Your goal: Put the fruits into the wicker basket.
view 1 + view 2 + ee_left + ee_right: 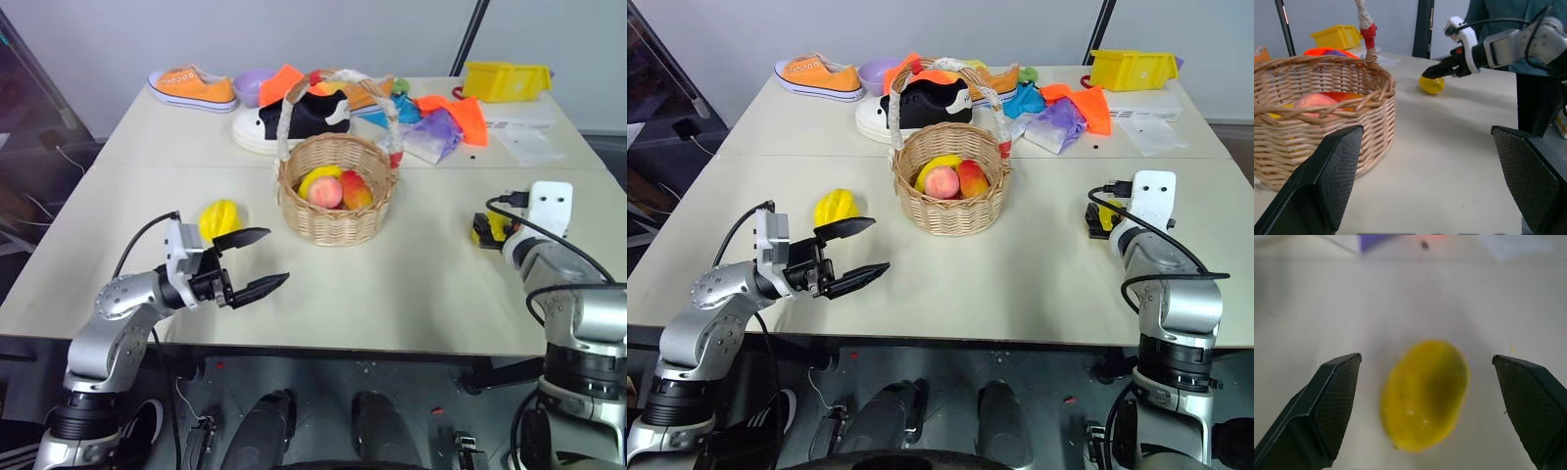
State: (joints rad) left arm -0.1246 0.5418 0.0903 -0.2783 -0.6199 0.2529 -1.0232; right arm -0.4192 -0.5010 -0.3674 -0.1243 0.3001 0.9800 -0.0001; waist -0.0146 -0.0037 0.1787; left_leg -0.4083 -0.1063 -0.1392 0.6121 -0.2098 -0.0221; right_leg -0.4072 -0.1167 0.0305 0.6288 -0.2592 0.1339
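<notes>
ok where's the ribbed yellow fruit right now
In the left eye view the ribbed yellow fruit sits on the table's left side, left of the wicker basket, just beyond the open left gripper.

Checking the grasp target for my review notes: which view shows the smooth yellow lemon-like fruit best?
The right wrist view: the lemon-like fruit lies unobstructed on the table between the open right hand's fingers. The left wrist view shows it small in the distance, under the right hand. In the eye views the right hand mostly hides it.

left tool (253, 262) wide open above table, right tool (1427, 396) wide open, angled down
</notes>
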